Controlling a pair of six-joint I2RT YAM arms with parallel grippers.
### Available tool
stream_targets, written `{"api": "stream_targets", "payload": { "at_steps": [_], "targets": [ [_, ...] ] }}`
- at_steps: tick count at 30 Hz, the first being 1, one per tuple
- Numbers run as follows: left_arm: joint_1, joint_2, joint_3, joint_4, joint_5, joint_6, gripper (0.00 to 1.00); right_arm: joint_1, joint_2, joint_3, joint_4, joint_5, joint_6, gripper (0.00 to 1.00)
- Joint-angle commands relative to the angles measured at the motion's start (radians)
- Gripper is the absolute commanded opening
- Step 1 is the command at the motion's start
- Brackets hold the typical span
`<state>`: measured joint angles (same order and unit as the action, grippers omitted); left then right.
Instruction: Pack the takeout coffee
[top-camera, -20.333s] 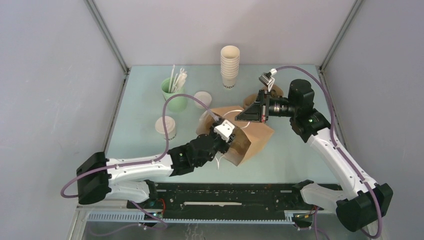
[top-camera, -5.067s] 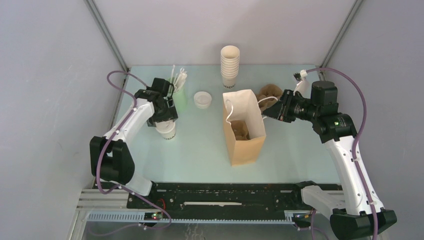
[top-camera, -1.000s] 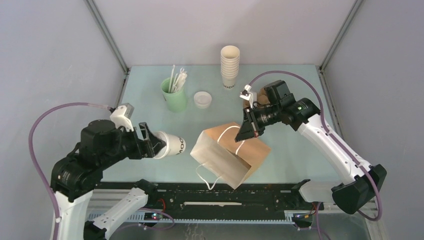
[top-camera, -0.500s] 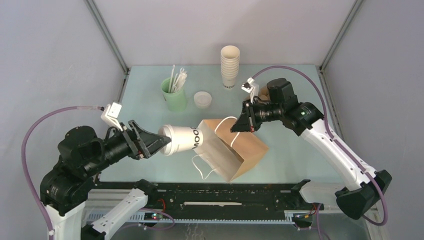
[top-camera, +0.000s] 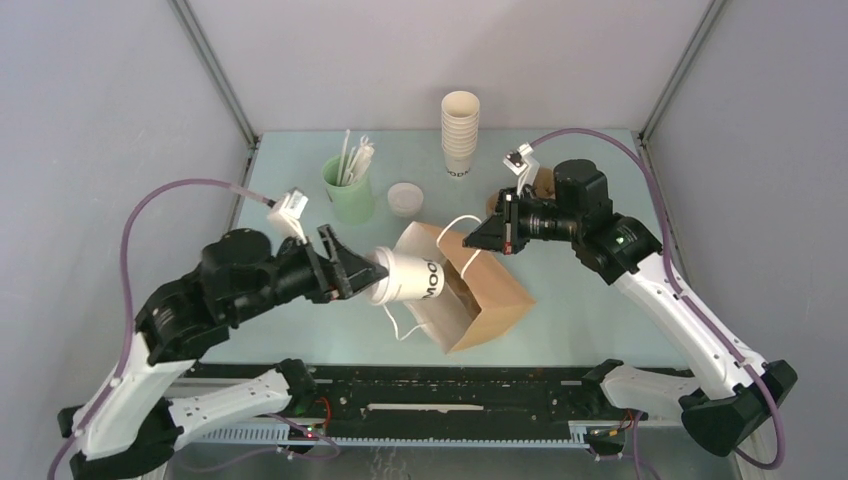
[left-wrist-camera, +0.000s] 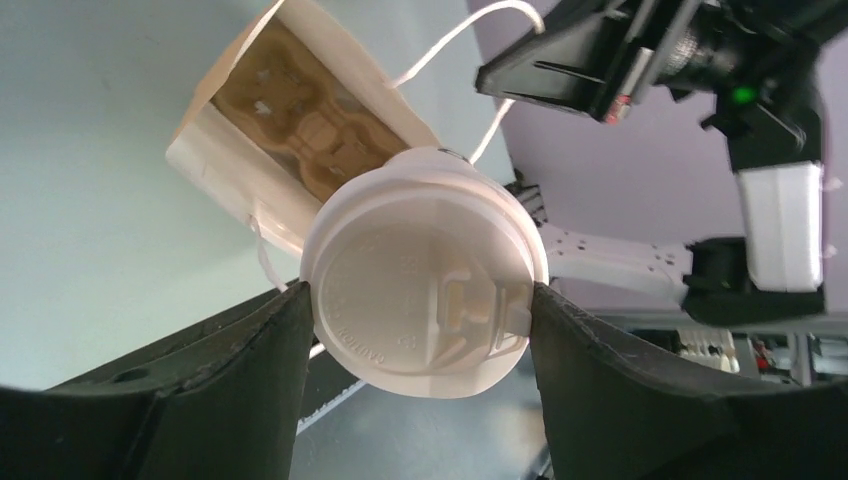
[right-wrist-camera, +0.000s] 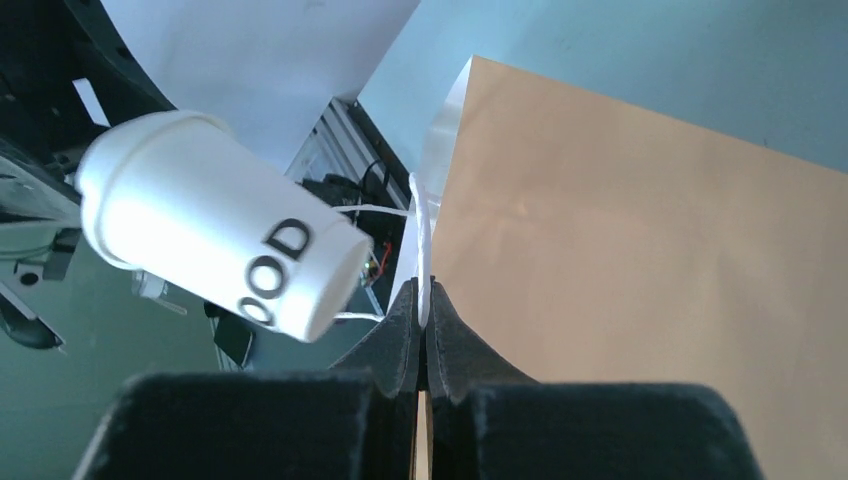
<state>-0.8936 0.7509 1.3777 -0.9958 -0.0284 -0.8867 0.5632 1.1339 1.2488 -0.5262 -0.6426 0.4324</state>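
Observation:
The takeout coffee (top-camera: 410, 277), a white lidded cup with dark lettering, lies on its side in the air. My left gripper (top-camera: 375, 277) is shut on it at the lid end. In the left wrist view the lid (left-wrist-camera: 425, 285) faces the camera, clamped between both fingers (left-wrist-camera: 245, 355). The cup's base points into the mouth of the brown paper bag (top-camera: 487, 300), which is tilted with its opening toward the cup. My right gripper (top-camera: 492, 236) is shut on one of the bag's white cord handles. In the right wrist view the gripper (right-wrist-camera: 422, 300) pinches that white cord, with the bag (right-wrist-camera: 650, 250) to its right and the cup (right-wrist-camera: 215, 235) to its left.
A tall stack of lidless white cups (top-camera: 460, 133) stands at the back. A mint-green cup with straws (top-camera: 349, 187) and a loose white lid (top-camera: 404, 198) sit at the back left. The bag's other white cord handle hangs near its mouth.
My left arm has swung right and carried the cup from the left side up to the bag's mouth. My right gripper has shifted the bag's rim slightly right and back.

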Motion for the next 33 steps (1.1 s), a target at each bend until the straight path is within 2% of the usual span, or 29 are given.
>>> {"api": "stream_targets", "payload": {
  "at_steps": [1,6,13,21,25,28,33],
  "targets": [
    [-0.068,0.081,0.024,0.009,-0.205,-0.075,0.5,-0.01,-0.054,-0.024,0.106,0.06,0.09,0.0],
    [-0.169,0.163,0.061,-0.035,-0.295,-0.095,0.49,-0.036,-0.083,-0.033,0.133,0.084,0.123,0.0],
    [-0.188,0.25,0.064,-0.034,-0.295,-0.109,0.49,-0.041,-0.113,-0.061,0.148,0.098,0.141,0.0],
    [-0.26,0.432,0.313,-0.161,-0.375,-0.095,0.49,-0.019,-0.126,-0.077,0.206,0.067,0.154,0.0],
    [-0.261,0.45,0.307,-0.153,-0.352,-0.105,0.48,-0.006,-0.112,-0.078,0.264,0.025,0.144,0.0],
    [-0.26,0.431,0.335,-0.202,-0.396,-0.117,0.49,-0.007,-0.105,-0.078,0.294,0.018,0.161,0.0],
    [-0.196,0.371,0.395,-0.3,-0.418,-0.12,0.49,-0.001,-0.106,-0.078,0.263,0.037,0.149,0.0]
  ]
}}
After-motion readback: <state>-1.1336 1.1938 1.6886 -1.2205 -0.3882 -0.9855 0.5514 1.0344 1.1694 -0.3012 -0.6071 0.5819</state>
